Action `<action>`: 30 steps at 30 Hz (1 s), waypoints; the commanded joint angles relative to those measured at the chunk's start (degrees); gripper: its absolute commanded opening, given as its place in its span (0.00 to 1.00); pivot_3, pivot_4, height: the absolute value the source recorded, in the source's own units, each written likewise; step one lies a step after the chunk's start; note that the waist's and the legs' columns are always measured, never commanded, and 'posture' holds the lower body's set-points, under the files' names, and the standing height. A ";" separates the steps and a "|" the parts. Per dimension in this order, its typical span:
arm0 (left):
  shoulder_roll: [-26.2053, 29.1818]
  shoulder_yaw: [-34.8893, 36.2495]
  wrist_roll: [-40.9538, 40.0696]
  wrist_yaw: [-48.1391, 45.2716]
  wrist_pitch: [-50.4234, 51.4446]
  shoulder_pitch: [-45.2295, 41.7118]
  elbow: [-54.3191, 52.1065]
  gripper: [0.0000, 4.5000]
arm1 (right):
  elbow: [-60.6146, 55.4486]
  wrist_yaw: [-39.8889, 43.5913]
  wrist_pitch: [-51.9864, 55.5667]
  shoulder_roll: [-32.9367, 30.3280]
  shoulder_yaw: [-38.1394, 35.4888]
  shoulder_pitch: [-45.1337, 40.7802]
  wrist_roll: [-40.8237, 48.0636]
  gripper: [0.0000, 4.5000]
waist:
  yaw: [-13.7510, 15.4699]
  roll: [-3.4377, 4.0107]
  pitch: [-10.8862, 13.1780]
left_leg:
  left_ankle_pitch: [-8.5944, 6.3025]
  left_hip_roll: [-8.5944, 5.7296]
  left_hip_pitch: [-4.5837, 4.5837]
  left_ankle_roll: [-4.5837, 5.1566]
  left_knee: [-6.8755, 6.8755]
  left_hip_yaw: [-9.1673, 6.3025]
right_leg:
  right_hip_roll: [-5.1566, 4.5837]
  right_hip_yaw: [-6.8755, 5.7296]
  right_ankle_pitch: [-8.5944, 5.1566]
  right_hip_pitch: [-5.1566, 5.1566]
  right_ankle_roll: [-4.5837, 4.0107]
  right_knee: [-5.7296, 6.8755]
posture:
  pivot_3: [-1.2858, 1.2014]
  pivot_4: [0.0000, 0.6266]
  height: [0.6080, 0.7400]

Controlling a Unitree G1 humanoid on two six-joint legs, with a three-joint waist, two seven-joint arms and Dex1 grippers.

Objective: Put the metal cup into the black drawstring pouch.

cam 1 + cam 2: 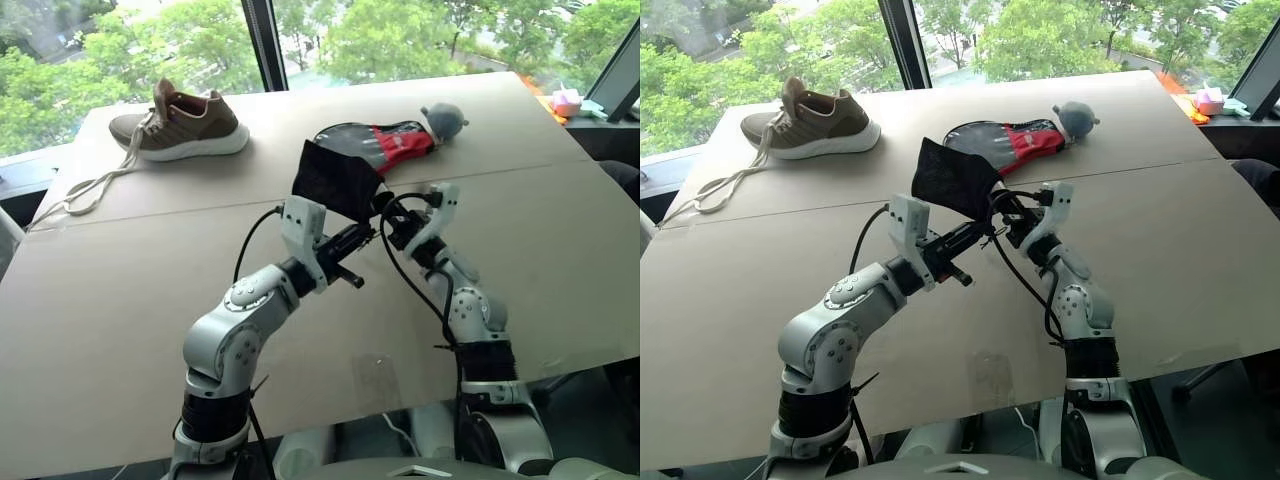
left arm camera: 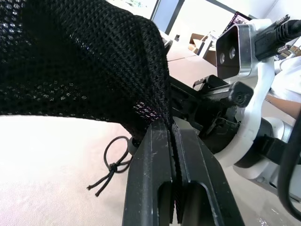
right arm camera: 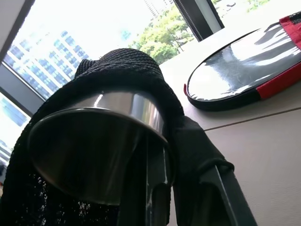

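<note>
Above the table's [image 1: 120,330] bare near half, the left gripper [image 2: 173,141] pinches the pouch's [image 1: 335,180] mouth edge; the right gripper [image 3: 157,188] clamps the cup's [image 3: 101,141] rim, half inside.

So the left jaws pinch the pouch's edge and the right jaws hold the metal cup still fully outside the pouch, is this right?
Not fully outside: in the right wrist view the metal cup is already partly inside the black drawstring pouch, fabric draped over its far end. The rest is right.
</note>
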 commanded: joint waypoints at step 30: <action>-0.28 6.36 -9.54 -0.54 -3.53 -4.20 4.10 0.00 | -14.83 6.78 2.41 -11.42 6.79 -0.08 -12.22 0.98 | -0.10 -0.11 -0.02 | 0.08 0.13 -0.06 -0.13 -0.03 0.01 | 0.20 0.14 0.00 -0.12 -0.03 0.03 | 0.52 0.24 1.00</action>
